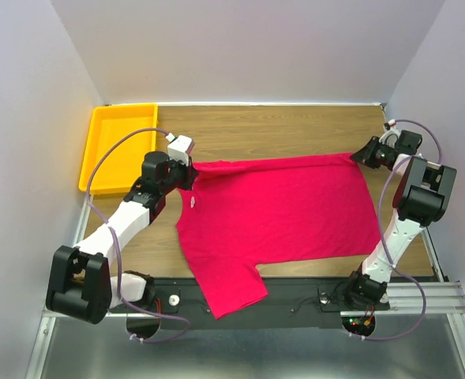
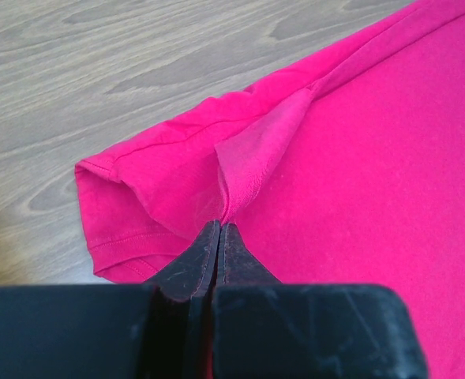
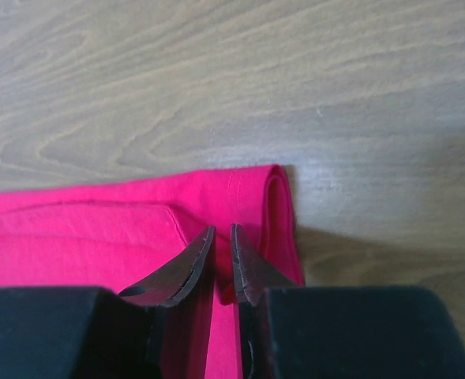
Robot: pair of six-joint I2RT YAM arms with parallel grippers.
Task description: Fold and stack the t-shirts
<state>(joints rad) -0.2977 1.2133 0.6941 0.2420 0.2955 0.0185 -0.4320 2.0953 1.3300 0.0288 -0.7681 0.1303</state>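
The left fingers point(image 2: 196, 264) are pressed together on a small pleat of the crimson t-shirt point(image 1: 287, 205), close to the folded-under far sleeve. Only a thin ridge of cloth rises into them, and it looks like the upper layer alone. If so, a lift would peel that layer away from the one beneath and the fold would come up baggy, or the pinch would simply slide out.

The right fingers point(image 3: 181, 268) stand narrow, straddling the rolled hem at the far right corner of the shirt. Red shows in the slit between them, but from this angle I cannot tell whether the cloth is truly nipped or only lies below. They sit very near the cloth's edge, so any pull toward the left arm could strip the corner free, leaving one end carried and the other flat. The fold would then come out skewed.

Further out, the shirt lies spread across the middle of the wooden surface point(image 1: 256, 130), collar toward the left arm and hem toward the right. Its near sleeve point(image 1: 232, 288) drapes over the front edge onto the black rail between the arm bases. That overhang could catch there or drag, tugging against both grips as the far edge is carried. The yellow tray point(image 1: 90, 158) sits apart at the far left corner.
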